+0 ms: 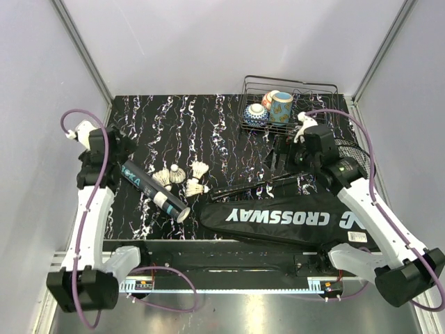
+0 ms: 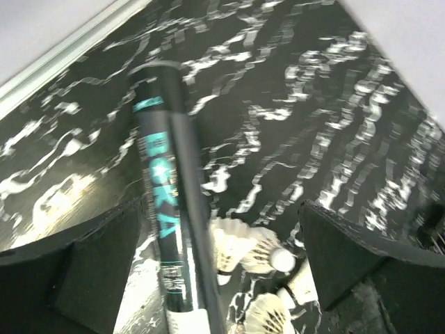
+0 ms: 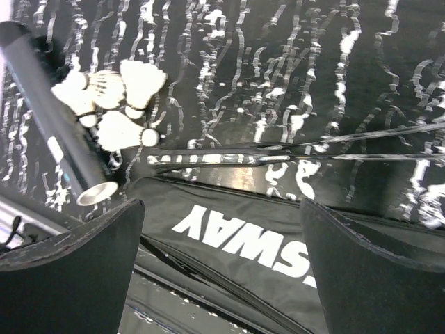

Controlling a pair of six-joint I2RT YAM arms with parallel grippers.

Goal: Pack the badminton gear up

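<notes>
The left gripper hangs with its jaws wide apart and nothing between them, above the dark teal-lettered tube. The tube lies on a slant near the left edge of the black marbled table, with its pale-rimmed end toward the near edge. Four white feather shuttlecocks sit just beside the tube, toward the table's middle.

The right gripper is also spread wide and empty. It hangs over the two thin black rackets, whose heads run toward the right edge under that arm. The long black CROSSWAY bag lies along the near edge, just beside the racket shafts.

Nothing looks packed yet. The step in hand seems to be steadying the tube. A grip squarely across its middle would stop it rolling, and each shuttlecock is best pinched lightly at the cork, sparing the feathers.
</notes>
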